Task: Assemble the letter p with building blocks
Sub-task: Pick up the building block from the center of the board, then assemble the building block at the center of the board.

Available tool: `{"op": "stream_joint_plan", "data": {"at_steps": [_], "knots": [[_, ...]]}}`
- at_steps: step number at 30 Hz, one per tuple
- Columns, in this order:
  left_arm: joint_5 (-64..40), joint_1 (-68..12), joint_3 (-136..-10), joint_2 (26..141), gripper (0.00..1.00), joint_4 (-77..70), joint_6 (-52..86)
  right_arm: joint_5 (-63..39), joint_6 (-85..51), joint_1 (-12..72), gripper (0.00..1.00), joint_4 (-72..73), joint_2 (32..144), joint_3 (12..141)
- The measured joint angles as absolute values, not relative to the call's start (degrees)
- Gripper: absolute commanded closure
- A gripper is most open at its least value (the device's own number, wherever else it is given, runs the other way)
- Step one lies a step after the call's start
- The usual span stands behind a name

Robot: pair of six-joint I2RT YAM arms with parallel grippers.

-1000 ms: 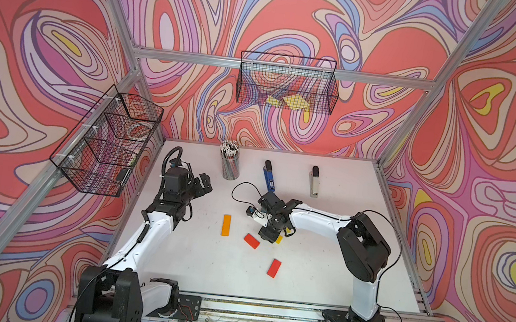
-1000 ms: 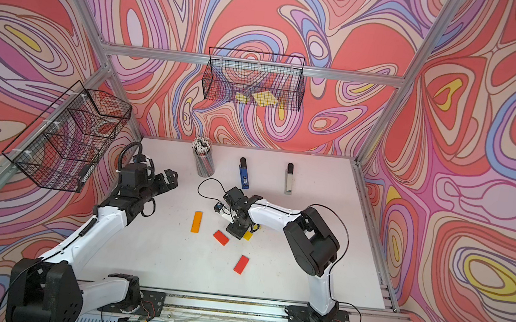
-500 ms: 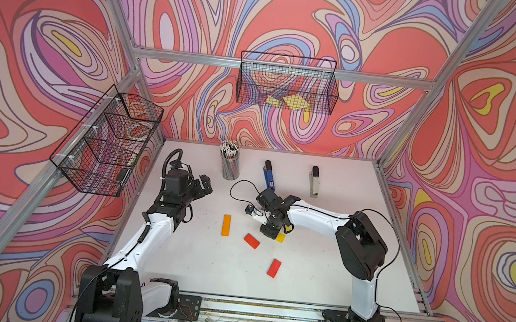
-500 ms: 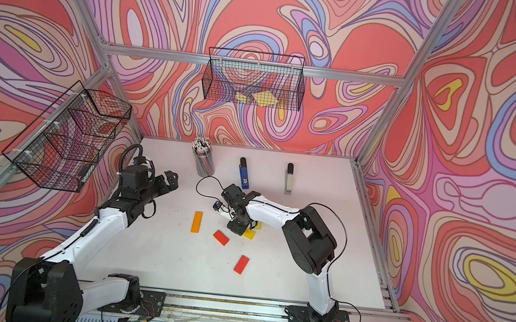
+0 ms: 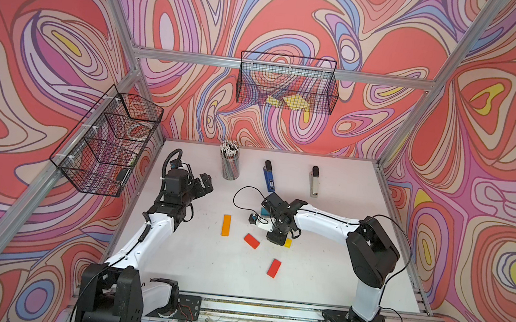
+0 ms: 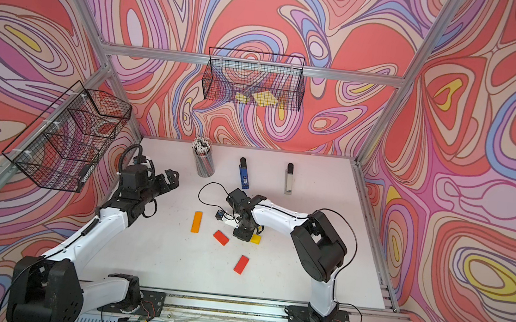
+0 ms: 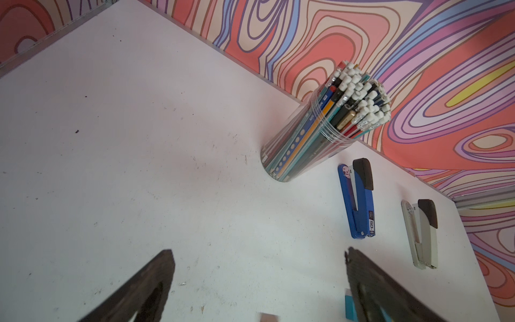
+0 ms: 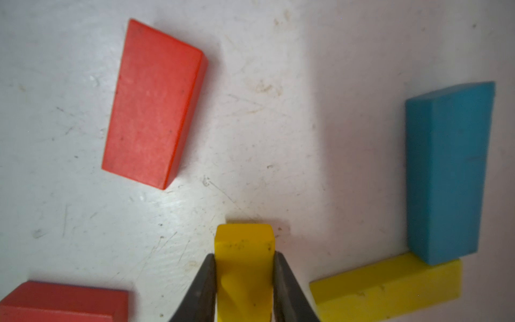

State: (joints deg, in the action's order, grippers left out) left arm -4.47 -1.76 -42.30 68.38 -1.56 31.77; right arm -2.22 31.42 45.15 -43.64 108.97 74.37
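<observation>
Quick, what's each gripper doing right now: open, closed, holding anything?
Left gripper: open, holding nothing.
Right gripper: closed on a yellow block.

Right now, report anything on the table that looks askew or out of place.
Nothing spilled or damaged. One red block and a second red block lie skewed, apart from the straight orange block. The right hand is shut on a yellow block.

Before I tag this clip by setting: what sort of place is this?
Probably a robot test booth: left arm and right arm mounted at a white table, a metal frame with swirly printed walls, wire baskets hung on it.
</observation>
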Motion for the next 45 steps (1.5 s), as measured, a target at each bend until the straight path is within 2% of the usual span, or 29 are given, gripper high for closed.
{"op": "stream_joint_plan", "data": {"at_steps": [45], "knots": [[-3.4, -1.8, -41.2, 66.7, 0.01, -2.0, 31.7, -4.5, 43.5, 42.7, 0.73, -42.3, 112.2, 77.0]]}}
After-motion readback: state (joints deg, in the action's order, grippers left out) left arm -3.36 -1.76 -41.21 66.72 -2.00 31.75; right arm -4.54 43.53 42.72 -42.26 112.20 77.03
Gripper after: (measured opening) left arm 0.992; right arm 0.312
